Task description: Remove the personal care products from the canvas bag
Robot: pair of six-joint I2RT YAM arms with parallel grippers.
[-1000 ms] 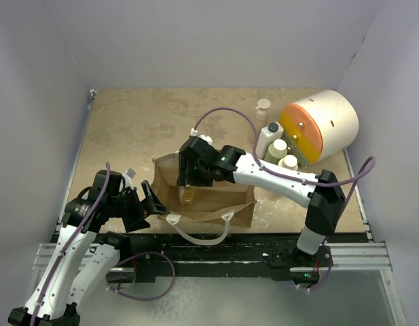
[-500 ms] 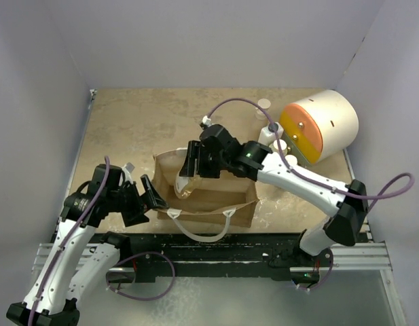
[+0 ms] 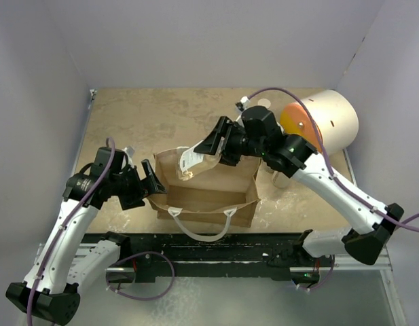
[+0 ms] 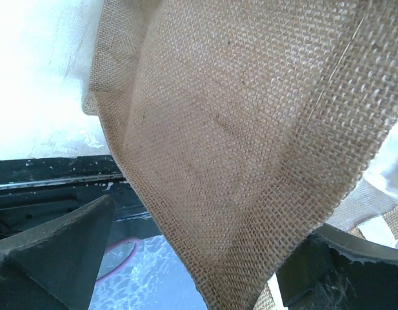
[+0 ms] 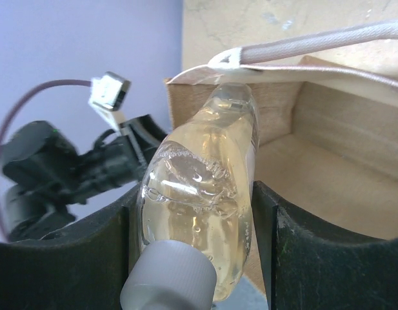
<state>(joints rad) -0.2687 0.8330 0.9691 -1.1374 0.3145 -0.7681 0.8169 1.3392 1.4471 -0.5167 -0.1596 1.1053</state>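
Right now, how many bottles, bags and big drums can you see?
Bottles: 3 showing; one bottle in the right end effector, one behind that arm, one under it; more may be hidden.
Bags: 1
Drums: 1
Total: 5
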